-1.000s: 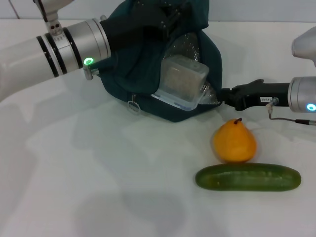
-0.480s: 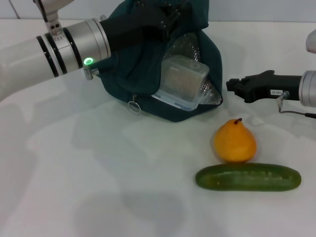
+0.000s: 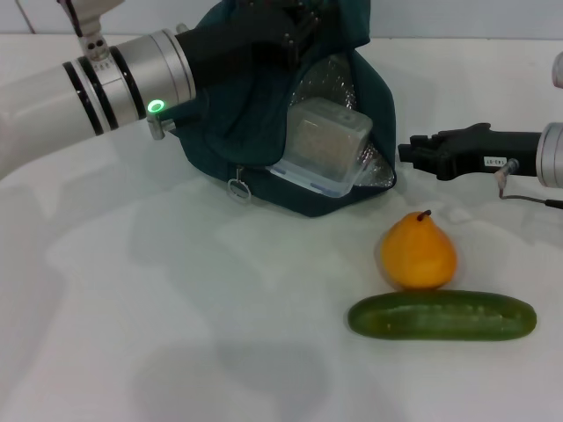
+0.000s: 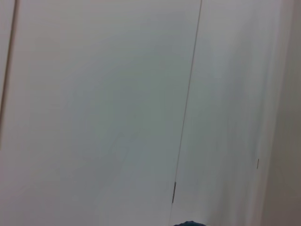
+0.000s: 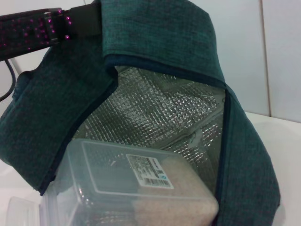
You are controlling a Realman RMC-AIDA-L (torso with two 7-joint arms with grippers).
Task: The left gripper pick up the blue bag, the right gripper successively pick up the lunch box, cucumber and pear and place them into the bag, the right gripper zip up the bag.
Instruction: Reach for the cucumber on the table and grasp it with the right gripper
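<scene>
The blue bag [image 3: 229,123] lies on the white table with its mouth held open toward the right, silver lining showing. My left gripper [image 3: 295,31] is shut on the fabric at the bag's top. The clear lunch box [image 3: 325,145] sits tilted inside the mouth, its blue-rimmed lid poking out; up close it fills the opening [image 5: 136,188] under the lining [image 5: 160,113]. My right gripper [image 3: 406,151] hovers just right of the bag mouth, holding nothing. Nearer the front, the pear [image 3: 418,252] stands touching the cucumber [image 3: 442,316].
The zipper's metal ring pull [image 3: 237,188] hangs at the bag's front lower edge. A thin cable [image 3: 528,198] trails from the right wrist. The left wrist view shows only a pale wall and a sliver of the bag [image 4: 188,223].
My right gripper has drawn back to the right, out of the bag mouth, leaving the lunch box inside. The left arm, pear and cucumber have stayed put.
</scene>
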